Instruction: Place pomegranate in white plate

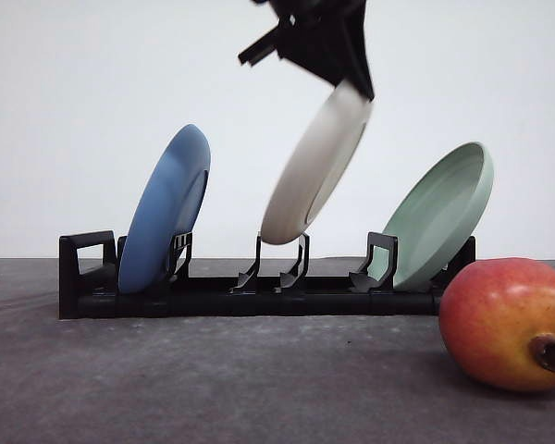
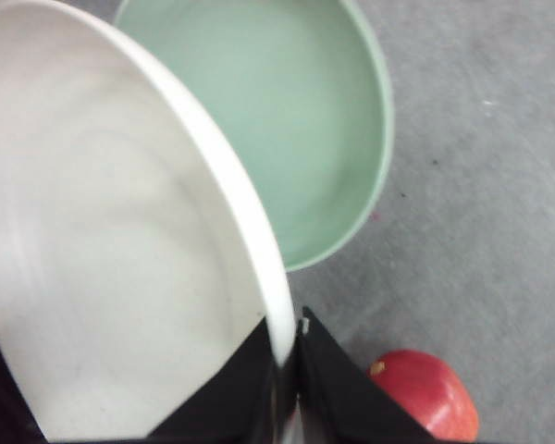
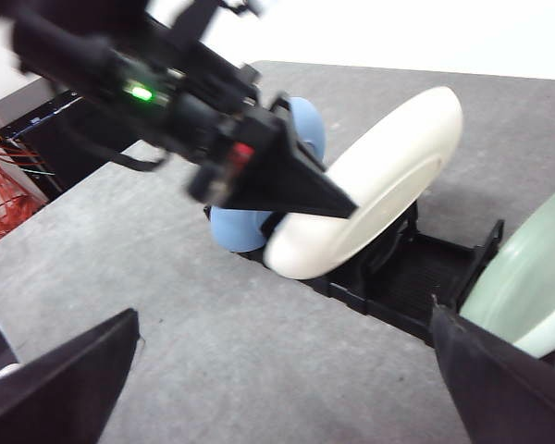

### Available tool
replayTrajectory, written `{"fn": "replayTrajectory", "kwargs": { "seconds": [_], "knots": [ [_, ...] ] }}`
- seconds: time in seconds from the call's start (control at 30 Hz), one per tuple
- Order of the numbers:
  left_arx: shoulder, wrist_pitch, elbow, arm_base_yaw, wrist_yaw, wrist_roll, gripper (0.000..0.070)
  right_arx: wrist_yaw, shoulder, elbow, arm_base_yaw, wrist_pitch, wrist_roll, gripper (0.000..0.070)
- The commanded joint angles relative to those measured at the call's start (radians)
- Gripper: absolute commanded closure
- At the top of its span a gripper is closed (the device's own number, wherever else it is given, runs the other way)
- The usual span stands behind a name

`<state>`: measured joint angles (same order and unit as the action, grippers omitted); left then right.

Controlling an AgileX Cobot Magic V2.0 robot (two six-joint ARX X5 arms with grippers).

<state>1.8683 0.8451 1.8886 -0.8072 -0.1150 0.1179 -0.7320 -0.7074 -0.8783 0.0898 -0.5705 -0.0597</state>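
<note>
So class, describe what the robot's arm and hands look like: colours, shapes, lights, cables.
The left hand has matte black, wedge-shaped fingers tapering to points. Its arm is black and boxy, with a lit green light, a small red mark and thin black cables. The right hand has broad, flat black fingers.

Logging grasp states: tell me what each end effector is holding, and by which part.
The left end effector pinches the white plate by its upper rim, lifted at the rack. The right end effector is open, holding nothing.

The left arm [image 3: 166, 102] is built of matte black angular parts, with a green lamp lit, a small red mark, and black cables. Wedge-shaped black fingers [image 3: 291, 185] are seen.
</note>
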Motion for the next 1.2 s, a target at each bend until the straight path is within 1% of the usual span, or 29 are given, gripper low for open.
{"fn": "replayTrajectory", "kwargs": {
  "seconds": [0.0,0.13,0.3,0.43,0.53,0.6,0.7,0.77,0.83,0.97,1.17],
  "knots": [
    [-0.022,0.017,0.042,-0.020,0.029,-0.040,0.0700,0.008,-0.004,-0.019,0.002,0.001,-0.005,0.0056],
    [-0.095,0.091,0.046,-0.048,0.068,-0.064,0.0700,0.008,-0.004,-0.020,0.001,0.000,-0.003,0.0056],
    [-0.202,0.189,0.046,-0.093,0.074,-0.078,0.0700,0.008,-0.004,-0.020,0.002,0.000,-0.003,0.0056],
    [-0.281,0.291,0.046,-0.167,0.163,-0.121,0.0700,0.007,-0.004,-0.020,0.002,-0.004,-0.004,0.0056],
    [-0.320,0.355,0.044,-0.229,0.209,-0.126,0.0700,0.007,-0.004,-0.019,0.002,-0.013,-0.004,0.0056],
    [-0.337,0.376,0.035,-0.271,0.235,-0.125,0.0700,0.007,-0.004,-0.019,0.002,-0.018,-0.004,0.0056],
    [-0.355,0.381,-0.006,-0.339,0.320,-0.106,0.0700,0.007,-0.004,-0.020,0.002,-0.020,-0.004,0.0057],
    [-0.362,0.382,-0.063,-0.383,0.388,-0.100,0.0700,0.007,-0.004,-0.019,0.002,-0.022,-0.003,0.0057],
    [-0.371,0.373,-0.137,-0.421,0.432,-0.088,0.0700,0.007,-0.004,-0.020,0.002,-0.024,-0.003,0.0057],
    [-0.376,0.302,-0.310,-0.483,0.471,-0.052,0.0700,0.007,-0.004,-0.019,0.002,-0.035,-0.003,0.0057],
    [-0.375,0.097,-0.558,-0.538,0.492,-0.010,0.0700,0.008,-0.004,-0.019,0.002,-0.054,-0.003,0.0057]
  ]
}}
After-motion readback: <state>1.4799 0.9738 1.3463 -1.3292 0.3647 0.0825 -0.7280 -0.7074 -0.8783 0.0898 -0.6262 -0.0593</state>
